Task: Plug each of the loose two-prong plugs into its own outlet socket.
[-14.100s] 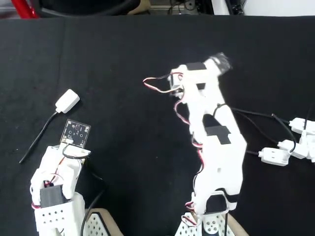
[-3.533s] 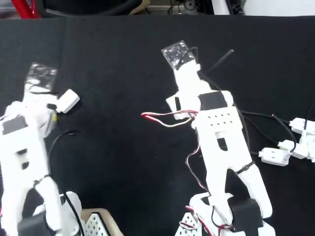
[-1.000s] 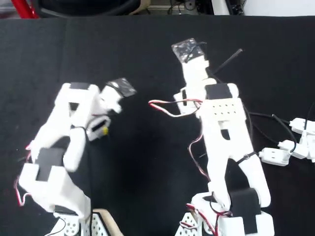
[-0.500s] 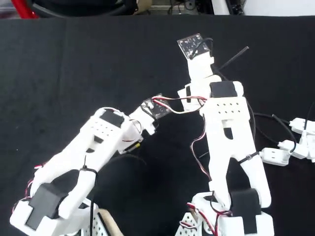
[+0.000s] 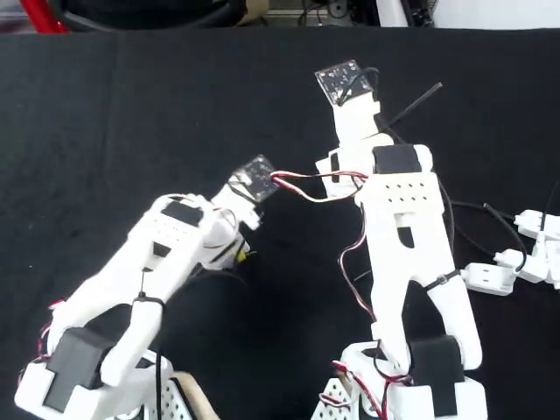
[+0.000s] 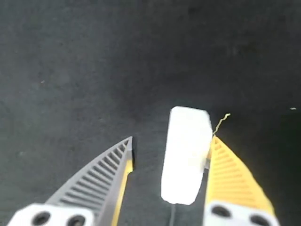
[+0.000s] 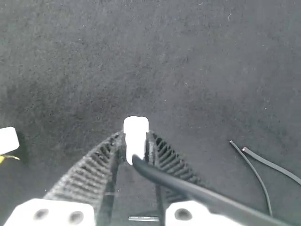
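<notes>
Near the middle of the tabletop point(image 5: 131, 105), the left gripper point(image 6: 171, 139) is hanging with its jaws apart around the first plug point(image 6: 184, 155). That white plug is leaning against the yellow finger point(image 6: 230, 174), while a dark gap is showing between it and the grey finger point(image 6: 103, 176), so nothing is clamping it. Farther across the cloth, the right gripper point(image 7: 135, 137) is pinching the second plug point(image 7: 135, 125) between both fingers, its black cable point(image 7: 197, 188) trailing back past the wrist.

The main risk is lying with the first plug. If the left arm is lifting before the jaws close, the plug is likely being left behind or tipped, and a one-sided squeeze could be twisting it off line. The outlet sockets point(image 5: 488, 277) are lying well apart from both grippers at the tabletop's right edge, so a long carry is waiting, and the cable could be dragging or snagging. The left wrist is also sitting just beside the right arm's red and white wires point(image 5: 293, 188), where a swing could be catching them.

The first plug's long axis is running along the fingers, cord end facing the wrist, far end pointing away. The second plug is pointing out past the fingertips, in line with its gripper. Whether either is presenting its prongs forward I cannot tell.
</notes>
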`<action>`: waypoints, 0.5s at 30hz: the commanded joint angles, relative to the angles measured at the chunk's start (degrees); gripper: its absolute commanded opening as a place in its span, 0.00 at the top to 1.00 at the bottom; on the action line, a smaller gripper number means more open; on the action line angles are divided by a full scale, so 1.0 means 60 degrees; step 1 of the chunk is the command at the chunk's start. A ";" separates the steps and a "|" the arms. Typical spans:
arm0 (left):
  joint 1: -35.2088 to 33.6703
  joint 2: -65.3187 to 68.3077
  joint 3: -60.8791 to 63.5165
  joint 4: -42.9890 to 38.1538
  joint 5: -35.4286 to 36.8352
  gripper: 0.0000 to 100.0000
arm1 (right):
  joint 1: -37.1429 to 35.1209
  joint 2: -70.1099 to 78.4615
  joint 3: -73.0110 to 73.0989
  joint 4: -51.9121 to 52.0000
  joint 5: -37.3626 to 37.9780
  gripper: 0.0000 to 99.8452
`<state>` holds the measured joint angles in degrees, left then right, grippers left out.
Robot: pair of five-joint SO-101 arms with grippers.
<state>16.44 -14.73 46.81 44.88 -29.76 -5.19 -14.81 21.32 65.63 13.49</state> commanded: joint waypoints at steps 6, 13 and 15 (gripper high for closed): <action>-0.1033 -0.0366 -0.0183 -0.0132 -0.1802 0.75 | 0.0103 -0.0022 -0.0462 0.0029 -0.0132 0.99; -0.1033 -0.0923 -0.0623 0.0835 -0.1480 0.77 | 0.0103 -0.0037 -0.0462 0.0029 -0.0103 0.99; -0.1136 -0.1714 -0.0667 0.1363 -0.0996 0.80 | 0.0117 -0.0051 -0.0462 0.0029 -0.0044 0.99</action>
<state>10.99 -17.10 46.29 48.13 -39.78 -5.19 -14.81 21.32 65.63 13.32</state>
